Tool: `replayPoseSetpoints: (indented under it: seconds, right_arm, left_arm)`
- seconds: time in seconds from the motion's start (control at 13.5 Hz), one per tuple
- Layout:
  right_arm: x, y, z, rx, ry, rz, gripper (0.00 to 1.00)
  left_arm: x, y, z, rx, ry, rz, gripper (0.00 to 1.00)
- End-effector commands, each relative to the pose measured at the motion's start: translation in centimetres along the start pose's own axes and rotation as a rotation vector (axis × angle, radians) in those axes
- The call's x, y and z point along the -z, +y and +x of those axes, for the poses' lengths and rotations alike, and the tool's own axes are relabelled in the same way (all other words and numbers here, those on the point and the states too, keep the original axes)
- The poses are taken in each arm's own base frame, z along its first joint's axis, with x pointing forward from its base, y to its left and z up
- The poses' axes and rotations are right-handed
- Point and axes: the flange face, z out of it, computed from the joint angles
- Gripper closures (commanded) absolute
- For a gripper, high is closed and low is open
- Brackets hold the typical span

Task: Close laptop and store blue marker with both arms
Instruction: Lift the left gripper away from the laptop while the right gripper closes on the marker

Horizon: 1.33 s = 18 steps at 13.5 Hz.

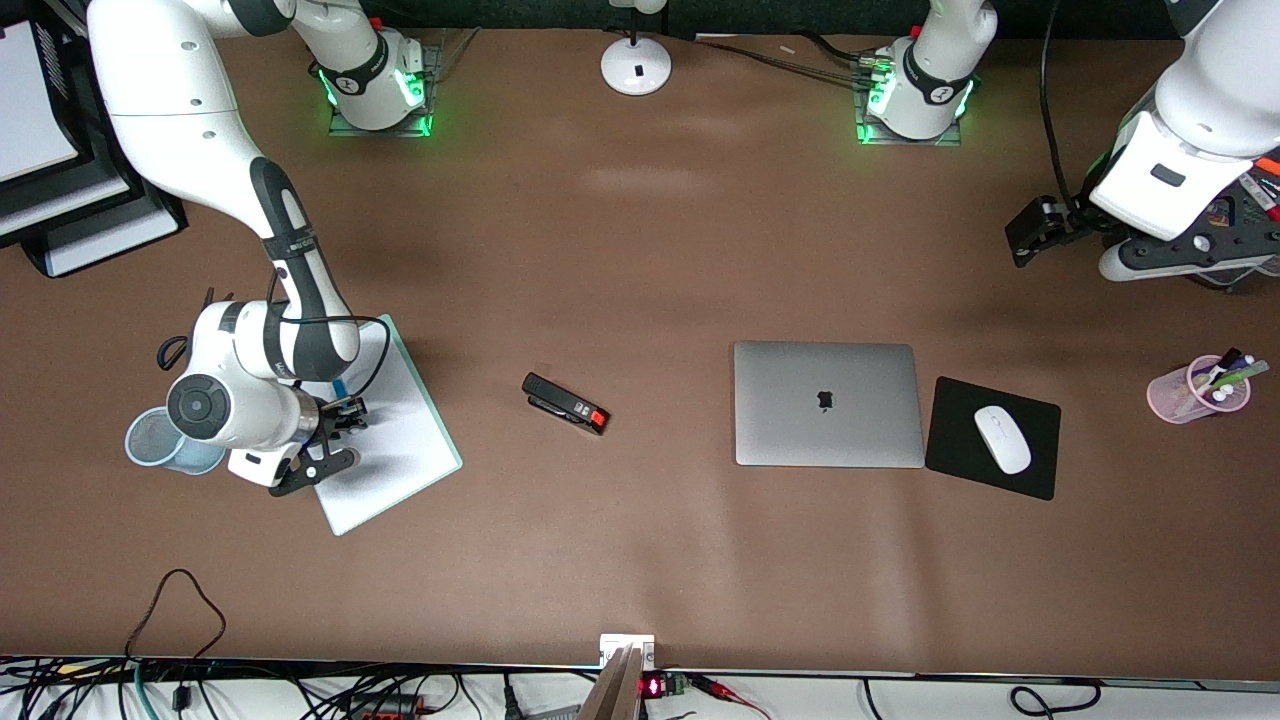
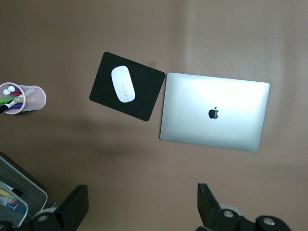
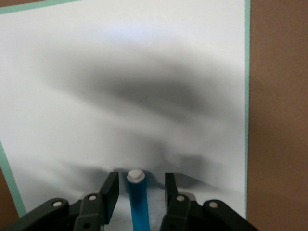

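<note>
The laptop [image 1: 827, 403] lies closed on the table, lid up with the dark apple logo; it also shows in the left wrist view [image 2: 214, 112]. The blue marker [image 3: 137, 199] lies on a white board [image 1: 400, 440] with its whitish end pointing away from the wrist. My right gripper [image 1: 335, 440] is low over the board, and its open fingers [image 3: 109, 191] straddle the marker with a gap on each side. My left gripper [image 1: 1180, 255] is open and empty, held high over the left arm's end of the table; its fingers [image 2: 77, 207] stand wide apart.
A blue mesh cup [image 1: 160, 440] stands beside the board. A black stapler [image 1: 565, 403] lies mid-table. A white mouse [image 1: 1002, 438] lies on a black mouse pad [image 1: 950, 440] beside the laptop. A pink cup of pens [image 1: 1197, 390] and a desk organizer [image 1: 1240, 215] stand at the left arm's end.
</note>
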Motion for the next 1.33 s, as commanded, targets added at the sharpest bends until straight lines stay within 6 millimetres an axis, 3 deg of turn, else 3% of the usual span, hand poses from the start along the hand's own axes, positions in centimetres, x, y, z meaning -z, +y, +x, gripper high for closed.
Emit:
replayPoseSetpoints:
  seconds: [0.0, 0.44, 0.67, 0.89, 1.18, 1.26]
  right_arm:
    - [0.0, -0.3, -0.1, 0.012, 0.001, 0.007, 0.69]
    - [-0.1, -0.6, 0.2, 0.018, 0.004, 0.005, 0.81]
    - [0.3, -0.5, 0.3, 0.030, 0.011, -0.002, 0.86]
    - [1.9, 0.1, 0.8, 0.062, 0.044, -0.007, 0.91]
    - [4.0, 0.1, 1.1, 0.063, 0.071, -0.016, 0.94]
    - [5.2, 0.2, 1.2, 0.063, 0.089, -0.021, 0.94]
  left_arm:
    - [0.8, -0.3, -0.6, -0.014, -0.003, 0.012, 0.00]
    - [0.9, -0.3, -0.7, -0.014, -0.002, 0.004, 0.00]
    - [1.6, -1.7, -0.4, -0.064, 0.013, 0.001, 0.00]
    - [2.0, -4.5, -0.3, -0.100, 0.015, -0.009, 0.00]
    - [2.3, -4.6, -1.6, -0.119, 0.008, -0.031, 0.00]
    - [2.2, -4.5, -1.7, -0.119, 0.005, -0.032, 0.00]
